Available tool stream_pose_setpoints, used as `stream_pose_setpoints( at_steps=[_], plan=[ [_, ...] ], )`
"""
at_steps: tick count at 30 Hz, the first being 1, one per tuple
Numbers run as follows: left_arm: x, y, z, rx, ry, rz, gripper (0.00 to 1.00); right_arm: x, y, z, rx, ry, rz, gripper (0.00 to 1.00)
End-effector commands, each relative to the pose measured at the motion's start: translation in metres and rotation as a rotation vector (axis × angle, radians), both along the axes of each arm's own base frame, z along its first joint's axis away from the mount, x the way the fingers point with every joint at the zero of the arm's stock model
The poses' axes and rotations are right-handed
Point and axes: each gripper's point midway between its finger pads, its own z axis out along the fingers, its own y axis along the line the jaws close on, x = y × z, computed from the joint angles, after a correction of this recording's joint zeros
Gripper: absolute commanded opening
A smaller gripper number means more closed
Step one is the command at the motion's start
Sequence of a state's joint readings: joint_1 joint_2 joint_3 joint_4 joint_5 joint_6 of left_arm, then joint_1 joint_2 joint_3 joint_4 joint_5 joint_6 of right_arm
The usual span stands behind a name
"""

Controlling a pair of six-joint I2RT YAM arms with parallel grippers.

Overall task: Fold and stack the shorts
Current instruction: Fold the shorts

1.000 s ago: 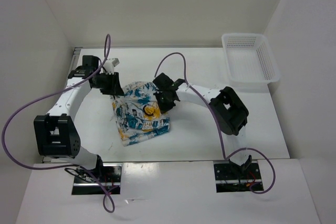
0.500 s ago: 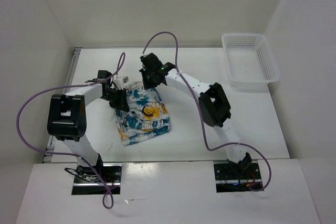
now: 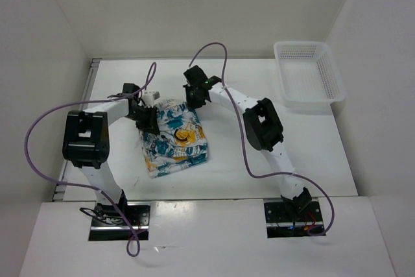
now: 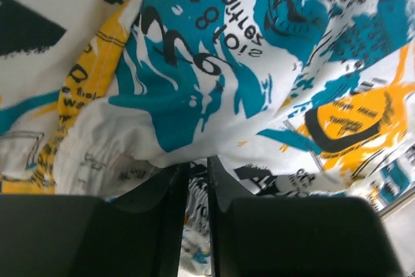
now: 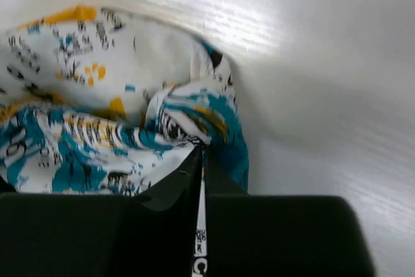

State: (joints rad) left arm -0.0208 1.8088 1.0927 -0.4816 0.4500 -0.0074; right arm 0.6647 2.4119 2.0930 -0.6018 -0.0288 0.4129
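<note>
The shorts [image 3: 174,139] lie folded in a bundle on the white table, left of centre, white with teal, orange-yellow and black print. My left gripper [image 3: 146,119] is at their far left edge. In the left wrist view its jaws [image 4: 198,174] stand nearly together with a fold of the shorts [image 4: 214,76] pinched between them. My right gripper [image 3: 195,99] is at the far right corner of the shorts. In the right wrist view [image 5: 201,155] it is shut on a corner of the shorts [image 5: 97,128], with cloth showing in the slit between the fingers.
A white plastic mesh basket [image 3: 308,80] stands at the far right of the table. White walls close in the table on the left, back and right. Purple cables loop over both arms.
The left gripper came down at the shorts' left edge. The right gripper moved from over the shorts to their far right corner, then shifted slightly right.
</note>
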Motion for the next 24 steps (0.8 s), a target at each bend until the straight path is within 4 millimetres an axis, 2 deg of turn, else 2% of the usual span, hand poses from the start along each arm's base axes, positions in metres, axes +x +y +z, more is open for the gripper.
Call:
stream_pose_setpoints(
  at_steps=[1, 2, 3, 4, 5, 6, 7, 8, 9, 10, 11, 13, 15, 16, 17, 18, 20, 21, 22, 23, 24],
  plan=[
    [0.027, 0.003, 0.012, 0.021, -0.046, 0.000, 0.24, -0.005, -0.019, 0.060, 0.086, -0.062, -0.059, 0.12],
    [0.033, 0.003, 0.020, 0.020, -0.062, 0.000, 0.27, 0.000, -0.031, 0.076, 0.113, -0.086, -0.091, 0.18],
    [0.045, 0.002, 0.033, 0.019, -0.095, 0.000, 0.38, -0.003, -0.038, 0.119, 0.172, -0.148, -0.108, 0.27],
    [0.049, 0.000, 0.046, 0.005, -0.121, -0.005, 0.48, -0.004, -0.054, 0.122, 0.149, -0.166, -0.145, 0.40],
    [0.054, 0.002, 0.065, -0.004, -0.167, 0.001, 0.60, -0.006, -0.061, 0.135, 0.147, -0.195, -0.164, 0.72],
    [0.054, 0.002, 0.076, -0.004, -0.184, 0.001, 0.68, -0.007, -0.075, 0.164, 0.152, -0.260, -0.174, 0.83],
    [0.057, 0.000, 0.097, -0.015, -0.228, -0.004, 0.79, -0.008, -0.093, 0.164, 0.112, -0.273, -0.206, 0.91],
    [0.061, 0.002, 0.109, -0.025, -0.257, 0.000, 0.82, -0.010, -0.104, 0.171, 0.096, -0.287, -0.223, 0.98],
    [0.061, 0.000, 0.117, -0.033, -0.268, -0.004, 0.86, -0.010, -0.122, 0.193, 0.107, -0.330, -0.261, 1.00],
    [0.062, 0.001, 0.127, -0.054, -0.285, -0.004, 0.87, -0.013, -0.136, 0.191, 0.086, -0.333, -0.279, 1.00],
    [0.067, -0.001, 0.145, -0.067, -0.330, -0.012, 0.89, -0.011, -0.156, 0.195, 0.075, -0.340, -0.321, 1.00],
    [0.072, 0.001, 0.162, -0.074, -0.369, -0.008, 0.89, -0.019, -0.183, 0.213, 0.096, -0.367, -0.372, 1.00],
    [0.083, 0.004, 0.190, -0.081, -0.443, -0.007, 0.90, -0.020, -0.214, 0.217, 0.097, -0.373, -0.440, 1.00],
    [0.086, 0.007, 0.204, -0.088, -0.476, -0.004, 0.90, -0.024, -0.226, 0.234, 0.119, -0.412, -0.462, 1.00],
    [0.088, 0.005, 0.219, -0.099, -0.523, -0.015, 0.90, -0.027, -0.236, 0.235, 0.116, -0.415, -0.480, 1.00],
    [0.091, 0.009, 0.241, -0.100, -0.597, -0.012, 0.90, -0.024, -0.254, 0.243, 0.118, -0.434, -0.521, 1.00],
    [0.093, 0.016, 0.267, -0.108, -0.686, -0.010, 0.91, -0.030, -0.276, 0.252, 0.114, -0.456, -0.568, 1.00],
    [0.094, 0.019, 0.289, -0.106, -0.768, -0.014, 0.91, -0.033, -0.286, 0.249, 0.103, -0.447, -0.587, 1.00],
    [0.093, 0.023, 0.293, -0.107, -0.792, -0.010, 0.93, -0.037, -0.303, 0.250, 0.094, -0.448, -0.624, 1.00],
    [0.091, 0.023, 0.308, -0.100, -0.856, -0.016, 0.93, -0.039, -0.309, 0.248, 0.096, -0.445, -0.633, 1.00],
    [0.090, 0.027, 0.315, -0.094, -0.877, -0.008, 0.93, -0.042, -0.321, 0.247, 0.093, -0.438, -0.666, 1.00]
  ],
)
